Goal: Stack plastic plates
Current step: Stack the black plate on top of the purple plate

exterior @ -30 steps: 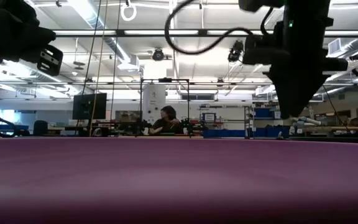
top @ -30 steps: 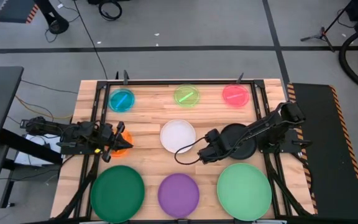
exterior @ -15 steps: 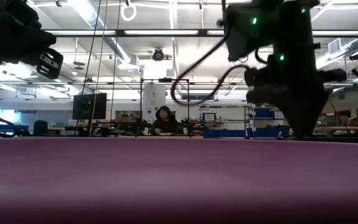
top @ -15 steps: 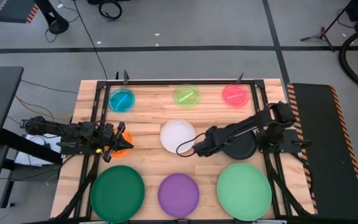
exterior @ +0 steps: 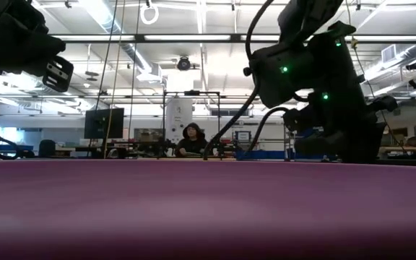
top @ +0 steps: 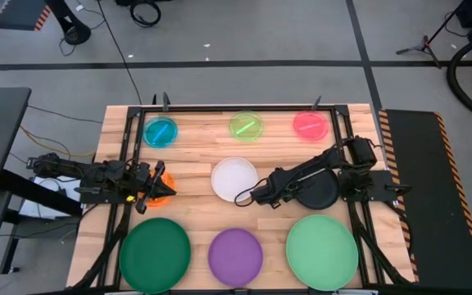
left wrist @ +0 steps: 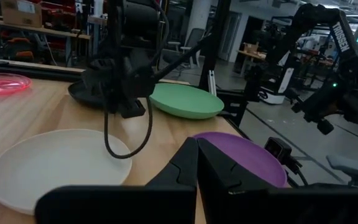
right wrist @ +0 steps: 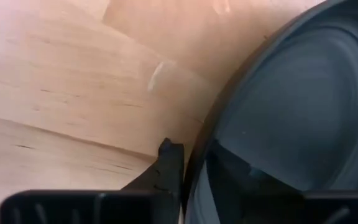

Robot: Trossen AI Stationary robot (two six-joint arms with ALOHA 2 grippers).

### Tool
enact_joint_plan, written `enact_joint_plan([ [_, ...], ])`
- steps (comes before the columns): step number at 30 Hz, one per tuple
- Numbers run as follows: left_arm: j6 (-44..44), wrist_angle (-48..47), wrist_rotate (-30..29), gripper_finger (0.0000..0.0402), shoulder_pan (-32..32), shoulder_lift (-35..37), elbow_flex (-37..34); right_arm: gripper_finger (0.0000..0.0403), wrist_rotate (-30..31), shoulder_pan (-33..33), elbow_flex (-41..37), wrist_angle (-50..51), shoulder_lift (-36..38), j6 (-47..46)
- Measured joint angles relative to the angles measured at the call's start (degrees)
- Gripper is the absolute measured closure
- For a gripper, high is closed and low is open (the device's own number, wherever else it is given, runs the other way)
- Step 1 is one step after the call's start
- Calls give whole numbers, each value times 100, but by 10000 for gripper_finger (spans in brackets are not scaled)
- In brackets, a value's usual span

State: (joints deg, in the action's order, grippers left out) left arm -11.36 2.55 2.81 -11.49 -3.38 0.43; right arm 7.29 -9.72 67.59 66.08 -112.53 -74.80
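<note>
We're at the grab step on the black plate (top: 316, 189), mid row, right side of the worktop (top: 195, 156). Right tool (top: 262, 194) sits low at that plate's left edge, btwn it and the white plate (top: 234, 178). In the right wrist view the black plate (right wrist: 291, 118) rim runs right btwn our two fingers, one finger (right wrist: 169, 163) outside on the wood, the other over the dish, so the tool looks parted and straddling the rim, not clamped yet as far as we can judge.

Left tool (top: 156, 185) waits at the left side, right by the orange plate (top: 162, 188); in its wrist view the fingers (left wrist: 194, 168) look pressed together w/ nothing btwn them.

Nothing's stacked so far: all nine plates lie single. Back row: blue plate (top: 161, 131), small green plate (top: 246, 125), pink plate (top: 310, 124). Front row: dark green plate (top: 155, 253), purple plate (top: 235, 256), light green plate (top: 322, 251).

Next, we reckon: close on the black rim, lift w/o dragging, carry to a bigger plate. Light green is nearest, just in front. Rim is thin and slick, so the pinch needs to seat well or the plate may tip out. Cable (top: 240, 195) loops over the white plate's edge; we watch it doesn't snag
</note>
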Motion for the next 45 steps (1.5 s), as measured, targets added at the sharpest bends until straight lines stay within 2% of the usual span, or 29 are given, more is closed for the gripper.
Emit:
enact_joint_plan([
  [4,-184,-9,0,392,0,0,0,387,354,-122,66,120,185,25],
  [7,-616,22,7,392,2,0,-1,387,705,-398,494,391,207,-111],
  [11,-1070,469,32,392,2,4,-2,387,1374,-986,1475,530,201,36],
  [16,-948,1115,28,392,2,2,-2,387,2563,-1888,2503,-572,201,1413],
  [19,-921,1283,24,392,0,2,-2,387,2954,-2334,2731,-1700,203,2271],
  [24,-897,1400,10,392,0,2,-2,387,3013,-2770,2728,-3537,-64,3386],
  [27,-760,1460,-35,392,0,2,-2,387,2772,-2851,2844,-4033,-482,3748],
  [30,-721,1489,-33,392,2,2,-4,387,2762,-2846,3534,-3456,-966,3757],
  [33,-746,1486,-34,392,2,2,-4,387,3071,-2882,4716,-2384,-1438,3960],
  [38,-740,1482,-33,392,2,2,-4,387,3363,-3046,6695,-1116,-2153,4925],
  [40,-737,1478,-37,392,2,2,-4,387,3307,-3121,6546,-1495,-2090,5743],
  [42,-733,1468,-37,392,2,2,-4,387,2864,-3180,6153,-1700,-1985,6749],
  [45,-737,1464,-35,392,2,2,-4,383,2414,-3288,5808,-1433,-2030,7531],
])
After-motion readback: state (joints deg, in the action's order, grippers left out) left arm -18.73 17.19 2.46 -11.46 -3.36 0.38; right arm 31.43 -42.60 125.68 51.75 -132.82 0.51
